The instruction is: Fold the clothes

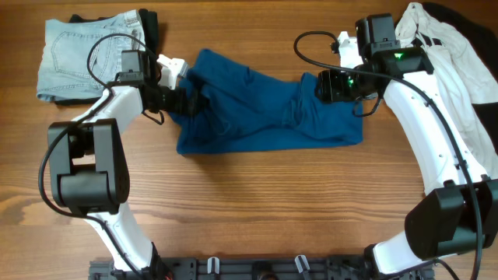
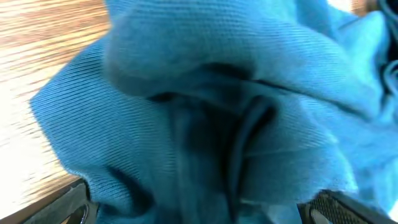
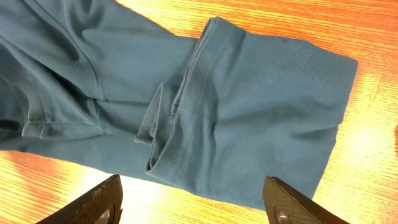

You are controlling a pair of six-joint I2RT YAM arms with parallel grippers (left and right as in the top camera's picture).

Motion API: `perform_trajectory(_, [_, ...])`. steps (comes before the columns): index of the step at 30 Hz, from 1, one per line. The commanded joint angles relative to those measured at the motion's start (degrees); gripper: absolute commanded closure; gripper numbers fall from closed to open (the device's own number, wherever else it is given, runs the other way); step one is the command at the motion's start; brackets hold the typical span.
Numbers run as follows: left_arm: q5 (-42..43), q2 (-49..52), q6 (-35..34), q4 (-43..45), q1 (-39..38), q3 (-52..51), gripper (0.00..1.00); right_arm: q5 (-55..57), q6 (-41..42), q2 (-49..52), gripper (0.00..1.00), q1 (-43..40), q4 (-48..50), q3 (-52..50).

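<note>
The deep-blue garment (image 1: 264, 113) lies bunched and creased across the middle of the table. My left gripper (image 1: 187, 99) is at its left end; in the left wrist view the blue cloth (image 2: 205, 93) fills the frame, and the fingers (image 2: 202, 211) stand wide apart with folds of cloth between them. My right gripper (image 1: 315, 85) hovers open over the garment's right part, and its fingers (image 3: 196, 202) straddle the hem edge of the cloth (image 3: 261, 112) without touching it. The denim shorts (image 1: 82, 54) lie at the far left. The white garment with black marks (image 1: 443, 54) lies at the far right.
A black cloth (image 1: 152, 23) lies next to the shorts, and another dark cloth (image 1: 476, 23) lies under the white garment. Bare wooden table (image 1: 257, 202) lies in front of the blue garment. The arm bases stand at the near edge.
</note>
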Motion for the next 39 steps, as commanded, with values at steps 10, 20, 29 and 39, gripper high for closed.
perform_trajectory(10, [6.56, 3.96, -2.8, 3.67, -3.41, -0.22, 0.25, 0.76, -0.61, -1.07, 0.26, -0.2, 0.42, 1.22])
perform_trajectory(20, [-1.68, -1.95, -15.26, 2.97, 0.35, -0.2, 0.96, 0.2, 2.38, -0.17, 0.67, -0.2, 2.64, 1.11])
perform_trajectory(29, [-6.4, -18.47, -16.5, -5.6, 2.67, -0.2, 0.96, -11.87, 2.14, 7.65, 0.96, -0.17, 5.73, -2.21])
perform_trajectory(39, [-6.43, -21.07, -16.28, -8.61, -1.09, 0.42, 0.96, -21.14, 6.69, 22.49, 0.96, -0.15, 13.62, -2.45])
